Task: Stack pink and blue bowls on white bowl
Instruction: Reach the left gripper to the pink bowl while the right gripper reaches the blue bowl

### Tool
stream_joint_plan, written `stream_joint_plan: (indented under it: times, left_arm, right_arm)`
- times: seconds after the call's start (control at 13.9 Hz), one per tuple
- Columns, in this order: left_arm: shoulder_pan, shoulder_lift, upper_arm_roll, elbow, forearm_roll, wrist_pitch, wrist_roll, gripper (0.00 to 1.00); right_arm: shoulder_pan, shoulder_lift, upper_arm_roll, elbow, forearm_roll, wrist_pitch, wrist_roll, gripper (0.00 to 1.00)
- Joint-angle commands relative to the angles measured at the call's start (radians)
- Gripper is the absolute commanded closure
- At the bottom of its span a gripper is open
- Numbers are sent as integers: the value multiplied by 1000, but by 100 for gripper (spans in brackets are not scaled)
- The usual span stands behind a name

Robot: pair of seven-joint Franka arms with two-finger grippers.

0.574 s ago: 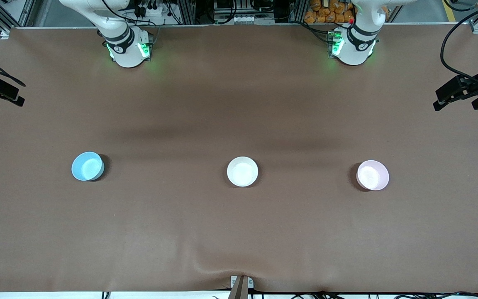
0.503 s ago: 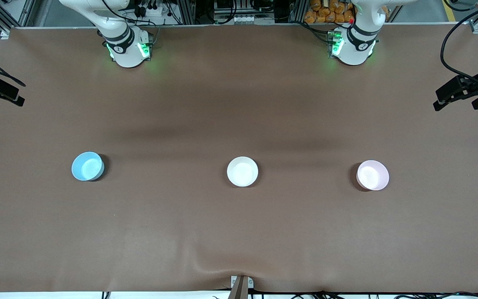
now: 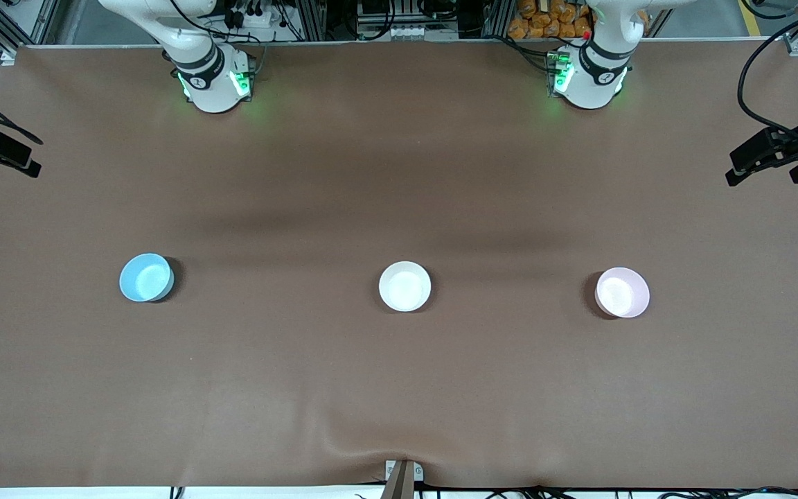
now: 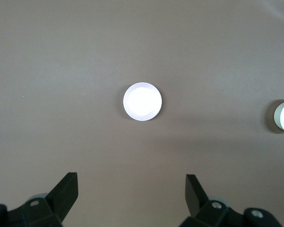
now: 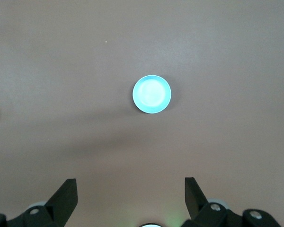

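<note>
From the front, the blue bowl (image 3: 146,277), white bowl (image 3: 404,285) and pink bowl (image 3: 622,292) sit well apart in a row, unstacked, the white between the others. In the left wrist view the left gripper (image 4: 131,193) hangs wide open high over the pink bowl (image 4: 142,101); its glossy rim could slip from a shallow pinch. In the right wrist view the right gripper (image 5: 130,193), equally wide, hangs over the blue bowl (image 5: 152,94), where an off-centre descent could knock it.
</note>
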Motion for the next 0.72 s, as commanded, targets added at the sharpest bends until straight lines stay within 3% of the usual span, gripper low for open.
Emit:
stream_joint_plan:
  times: [0.0, 0.29, 0.65]
  left_arm:
    - [5, 40, 1, 12, 11, -14, 19, 0]
    - [11, 145, 2, 9, 20, 6, 30, 0]
    - [57, 319, 1, -20, 62, 188, 110, 0]
  right_arm:
    - [-12, -6, 0, 3, 5, -6, 3, 0]
    - [-12, 8, 0, -3, 4, 4, -9, 0]
    - [-29, 21, -1, -57, 5, 51, -10, 0]
